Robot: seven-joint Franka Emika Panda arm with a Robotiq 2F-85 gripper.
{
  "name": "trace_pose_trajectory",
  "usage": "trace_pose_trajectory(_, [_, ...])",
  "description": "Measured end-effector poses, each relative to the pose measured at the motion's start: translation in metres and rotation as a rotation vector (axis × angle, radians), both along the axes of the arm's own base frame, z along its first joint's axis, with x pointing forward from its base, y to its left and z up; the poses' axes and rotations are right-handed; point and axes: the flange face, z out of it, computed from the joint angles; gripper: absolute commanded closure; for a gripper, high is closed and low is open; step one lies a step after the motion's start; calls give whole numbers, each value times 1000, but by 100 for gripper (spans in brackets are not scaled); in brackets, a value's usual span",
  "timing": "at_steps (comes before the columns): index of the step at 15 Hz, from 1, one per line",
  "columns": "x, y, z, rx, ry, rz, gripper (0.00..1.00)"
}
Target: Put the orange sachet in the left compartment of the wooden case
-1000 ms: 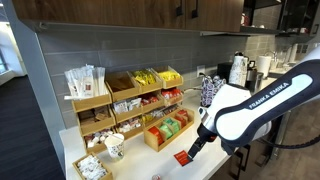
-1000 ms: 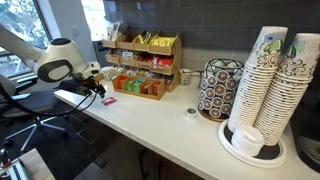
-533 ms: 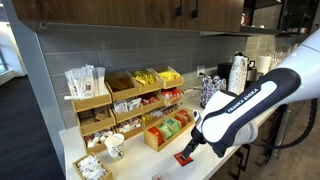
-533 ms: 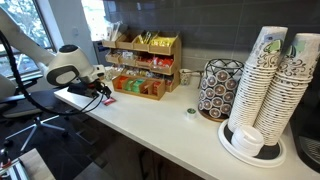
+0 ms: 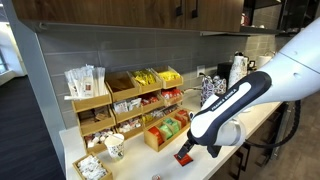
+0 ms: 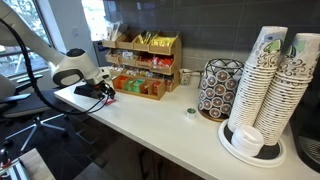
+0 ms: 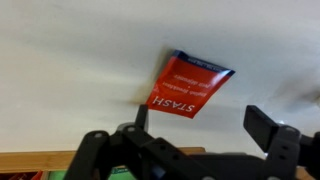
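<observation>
The orange sachet, printed "STASH", lies flat on the white counter; it also shows in an exterior view. My gripper is open and empty, its fingers just above the counter, with the sachet's near edge by one fingertip. In both exterior views the gripper hangs low over the counter's front edge. The wooden case, with several compartments of coloured sachets, stands just behind it against the shelf rack. The sachet shows beside the gripper in an exterior view.
A tiered wooden rack of packets stands behind the case. A paper cup and a wooden tray of white packets sit beside it. A pod holder, cup stacks and a small lid stand farther along.
The arm has swung in and come lower over the sachet at the counter's front edge. The sachet has not moved.
</observation>
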Motion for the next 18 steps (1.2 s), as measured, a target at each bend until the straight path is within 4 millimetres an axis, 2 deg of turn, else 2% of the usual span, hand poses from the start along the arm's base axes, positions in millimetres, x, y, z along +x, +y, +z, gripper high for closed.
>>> trace_pose_trajectory(4, [7, -4, -12, -4, 11, 2, 22])
trace_pose_trajectory(5, [8, -5, -15, -5, 12, 1, 31])
trace_pose_trajectory(6, [10, -6, -17, -5, 14, -1, 29])
trace_pose_trajectory(12, [17, -12, -19, -8, 0, -11, 79])
trace_pose_trajectory(15, [19, -16, -18, -8, -7, -16, 99])
trace_pose_trajectory(18, [19, -18, -19, -8, -8, -20, 100])
